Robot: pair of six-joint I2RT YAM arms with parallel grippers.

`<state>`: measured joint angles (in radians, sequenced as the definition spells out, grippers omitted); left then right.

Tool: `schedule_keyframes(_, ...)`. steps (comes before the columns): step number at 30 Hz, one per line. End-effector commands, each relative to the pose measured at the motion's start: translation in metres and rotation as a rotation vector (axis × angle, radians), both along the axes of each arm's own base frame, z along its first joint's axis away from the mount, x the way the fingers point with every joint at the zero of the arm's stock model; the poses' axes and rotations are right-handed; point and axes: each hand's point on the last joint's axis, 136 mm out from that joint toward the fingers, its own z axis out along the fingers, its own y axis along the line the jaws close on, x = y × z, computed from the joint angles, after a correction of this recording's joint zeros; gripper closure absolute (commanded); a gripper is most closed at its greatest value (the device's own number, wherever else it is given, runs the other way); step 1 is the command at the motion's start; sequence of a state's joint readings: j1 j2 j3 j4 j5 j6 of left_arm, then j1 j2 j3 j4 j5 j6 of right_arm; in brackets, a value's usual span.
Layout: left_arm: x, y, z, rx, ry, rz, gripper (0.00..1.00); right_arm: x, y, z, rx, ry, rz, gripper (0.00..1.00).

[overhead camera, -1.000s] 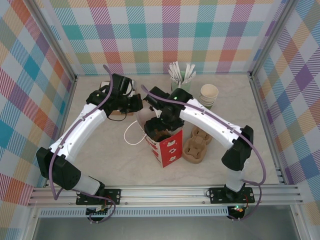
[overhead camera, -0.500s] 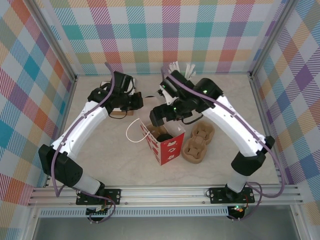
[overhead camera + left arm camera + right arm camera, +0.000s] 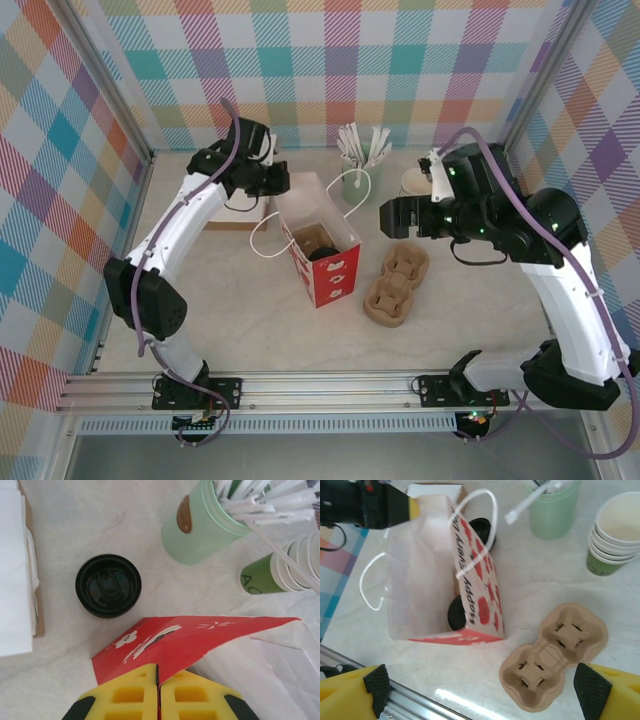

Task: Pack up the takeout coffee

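**At the bag's far rim**

The left gripper (image 3: pixel 158 672) is pinching the red bag (image 3: pixel 190 640) by its far rim, jaws tight on the paper; the right gripper (image 3: pixel 479 686) is hovering right of it, jaws spread wide and empty; the takeout coffee (image 3: pixel 456 614) is sitting inside the gaping bag, lid up; bare table (image 3: pixel 530 590) is separating bag from pulp carrier (image 3: pixel 555 655).

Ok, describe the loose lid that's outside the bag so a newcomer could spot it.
Find the red-and-white paper bag standing mid-table. On the tabletop just behind its far side, left of the pale green stirrer pot, sits the loose lid. It is round and black and lies out in the open with no cup under it; the stacked green cups nearby are lidless.
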<state>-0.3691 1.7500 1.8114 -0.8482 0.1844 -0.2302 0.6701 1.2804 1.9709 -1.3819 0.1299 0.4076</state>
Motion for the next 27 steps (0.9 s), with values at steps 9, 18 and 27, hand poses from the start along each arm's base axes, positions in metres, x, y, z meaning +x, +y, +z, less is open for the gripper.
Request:
schedule_keyframes(9, 0.055, 0.019, -0.004, -0.013, 0.021, -0.02, 0.93, -0.014, -0.042, -0.042, -0.078, 0.09, -0.109, 0.03)
schedule_keyframes(18, 0.076, 0.018, -0.003, -0.052, 0.028, -0.011, 0.92, -0.005, -0.05, -0.062, -0.114, 0.104, -0.126, 0.0)
schedule_keyframes(27, 0.071, 0.024, 0.023, -0.086, -0.012, -0.009, 0.67, 0.01, -0.053, -0.078, -0.124, 0.074, -0.147, 0.0)
